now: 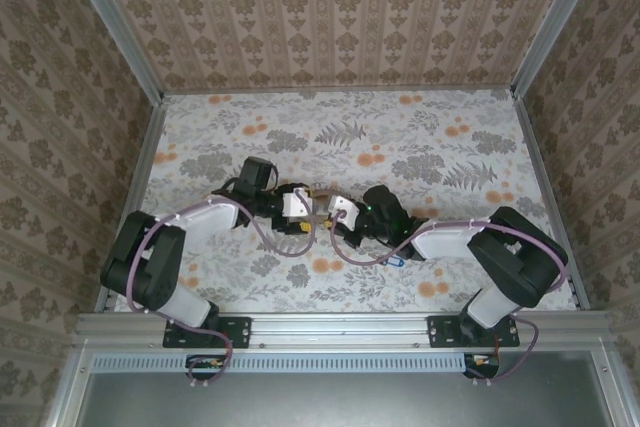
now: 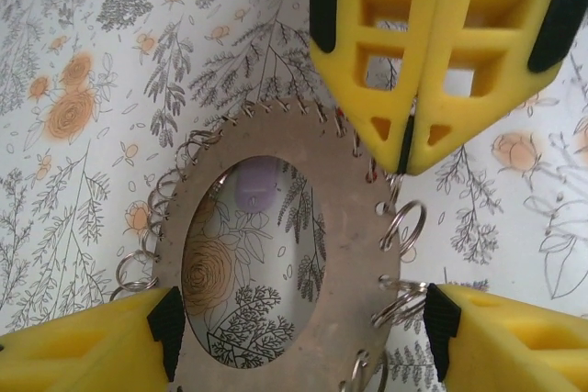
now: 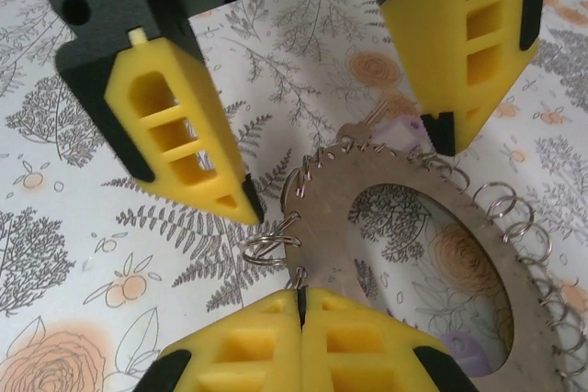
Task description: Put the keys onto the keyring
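Near the middle of the table (image 1: 470,137), the right gripper (image 3: 301,300) is pinching the keyring (image 2: 342,227) by its rim, jaws fully closed. The left gripper (image 2: 303,337) is standing wide apart around it, gripping nothing. The ring is looking thin, stiff and light; I would take the flat band, not the wire loops (image 2: 404,227). The 2 wrist views are showing these loops; from above they are too small.

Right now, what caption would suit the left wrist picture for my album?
Left claw open astride the flat brown keyring, its rim pinched by the shut right claw.
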Controlling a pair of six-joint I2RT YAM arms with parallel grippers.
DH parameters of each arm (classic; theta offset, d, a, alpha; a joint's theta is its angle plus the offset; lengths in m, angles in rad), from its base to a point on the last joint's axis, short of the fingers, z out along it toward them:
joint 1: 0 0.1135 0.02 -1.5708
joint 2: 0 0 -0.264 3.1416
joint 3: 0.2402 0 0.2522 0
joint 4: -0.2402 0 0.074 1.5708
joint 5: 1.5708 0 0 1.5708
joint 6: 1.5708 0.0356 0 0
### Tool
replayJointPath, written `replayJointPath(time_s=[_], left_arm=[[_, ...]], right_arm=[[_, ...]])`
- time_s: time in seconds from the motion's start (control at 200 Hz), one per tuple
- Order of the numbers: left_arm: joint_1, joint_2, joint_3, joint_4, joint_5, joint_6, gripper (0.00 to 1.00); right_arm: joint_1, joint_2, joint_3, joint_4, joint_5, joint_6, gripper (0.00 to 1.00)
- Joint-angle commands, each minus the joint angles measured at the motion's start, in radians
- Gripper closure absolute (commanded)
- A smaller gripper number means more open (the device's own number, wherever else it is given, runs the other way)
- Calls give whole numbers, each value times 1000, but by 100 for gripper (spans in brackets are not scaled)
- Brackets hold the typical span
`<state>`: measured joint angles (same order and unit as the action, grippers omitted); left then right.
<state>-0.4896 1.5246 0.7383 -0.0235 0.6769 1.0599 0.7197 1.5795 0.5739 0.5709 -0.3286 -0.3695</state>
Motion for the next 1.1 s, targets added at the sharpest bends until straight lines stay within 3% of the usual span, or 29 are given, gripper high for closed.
replayJointPath(time_s=[0.0,0.135,0.245,0.35,0.45,0.655,0.975,1.095], left_arm=[[-6,28,34,-81,-12,137,28],[-7,41,78,-189,-28,175,28],[13,-23,56,-164,0,89,27],[10,-90,115,-292,69,37,24],[10,-173,102,-271,80,-31,24],[57,-359,1,-184,-7,-222,23],[87,-632,-98,-251,-192,-507,22],[107,-689,-145,-254,-277,-598,22]], right_arm=[[-3,18,-29,67,-13,26,100],[-4,43,-33,64,8,18,100],[-1,89,-39,57,24,-8,100],[-4,132,-84,185,71,36,100],[-6,139,-72,165,63,50,98],[-6,97,-86,102,62,63,83],[12,-31,-146,14,64,59,78],[47,-54,-132,-40,131,25,74]])
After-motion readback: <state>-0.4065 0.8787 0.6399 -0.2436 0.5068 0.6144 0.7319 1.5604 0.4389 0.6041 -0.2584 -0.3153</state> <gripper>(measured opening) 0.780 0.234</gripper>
